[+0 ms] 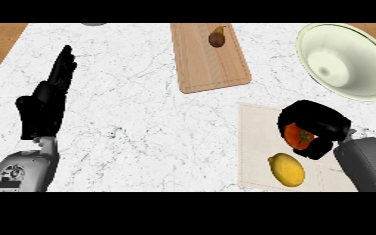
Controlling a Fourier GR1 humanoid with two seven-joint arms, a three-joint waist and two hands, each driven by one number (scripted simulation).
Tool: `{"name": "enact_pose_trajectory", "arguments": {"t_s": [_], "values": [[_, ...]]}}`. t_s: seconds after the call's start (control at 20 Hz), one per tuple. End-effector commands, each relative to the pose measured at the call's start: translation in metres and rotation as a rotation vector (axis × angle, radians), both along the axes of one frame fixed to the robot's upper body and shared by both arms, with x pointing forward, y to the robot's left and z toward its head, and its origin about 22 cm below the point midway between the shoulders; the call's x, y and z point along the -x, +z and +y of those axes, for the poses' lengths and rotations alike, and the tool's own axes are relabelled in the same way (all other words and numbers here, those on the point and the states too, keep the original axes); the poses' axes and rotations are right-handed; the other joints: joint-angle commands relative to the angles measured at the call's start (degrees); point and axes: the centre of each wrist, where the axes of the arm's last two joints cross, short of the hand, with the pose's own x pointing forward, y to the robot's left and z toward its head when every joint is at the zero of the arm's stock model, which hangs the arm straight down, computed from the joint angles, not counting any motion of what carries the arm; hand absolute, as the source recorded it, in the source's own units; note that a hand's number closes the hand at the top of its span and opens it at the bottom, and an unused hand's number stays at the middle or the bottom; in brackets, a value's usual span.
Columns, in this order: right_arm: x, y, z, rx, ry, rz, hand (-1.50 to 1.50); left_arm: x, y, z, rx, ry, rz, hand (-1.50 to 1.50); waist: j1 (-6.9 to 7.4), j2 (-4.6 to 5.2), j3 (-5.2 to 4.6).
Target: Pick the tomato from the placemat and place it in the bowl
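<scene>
- Currently the right hand point(317, 121) sits over the placemat point(257, 144) near the worktop's front right corner, fingers and thumb curled round the tomato point(300, 136).
- Tomato: red, green stalk visible, showing in the gap between the curled fingers and thumb; whether it touches the mat cannot be told.
- Lemon point(286, 170): yellow, lying on the same placemat just in front of the tomato, near the mat's front edge, apart from the hand.
- Bowl point(339, 59): pale, cream-coloured, at the worktop's back right corner, beyond the placemat; nothing visible inside it.
- Cutting board point(209, 59): wooden, at the back edge near the middle of the worktop, left of the bowl. A small dark brown fruit point(217, 38) lies on its far end.
- Worktop point(132, 124): white marble with grey veining.
- Left hand point(46, 104): at the worktop's left side, well apart from everything else, fingers straight and held together, pointing toward the back edge; holds nothing.
</scene>
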Motion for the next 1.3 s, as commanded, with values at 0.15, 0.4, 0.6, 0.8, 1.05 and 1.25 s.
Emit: {"name": "enact_pose_trajectory", "arguments": {"t_s": [0.15,0.4,0.6,0.8,1.05,1.25], "values": [[0.005,-0.004,-0.004,-0.059,0.041,-0.005,1.5,0.003,0.013,0.0,-0.009,0.004,-0.004,0.0,-0.05,0.1,0.27],[0.038,0.005,0.011,-0.104,0.049,-0.041,1.5,-0.006,-0.02,0.007,0.01,0.014,-0.002,0.0,-0.7,0.05,0.22],[0.099,-0.006,0.077,-0.103,-0.001,0.075,1.5,0.007,-0.009,0.018,-0.003,0.054,0.018,0.0,-2.86,-0.81,0.01],[0.144,0.003,0.105,-0.191,-0.096,0.11,1.5,0.014,-0.009,0.006,-0.003,0.034,0.022,0.0,-2.16,-0.53,0.14],[0.177,0.048,0.108,-0.489,-0.221,0.058,1.5,0.01,-0.001,0.006,-0.004,0.058,0.005,0.0,-2.74,-0.41,0.16],[0.198,0.093,0.086,-0.594,-0.337,-0.038,1.5,0.013,-0.009,0.002,-0.007,0.033,-0.003,0.0,-2.07,-0.18,0.19]]}}
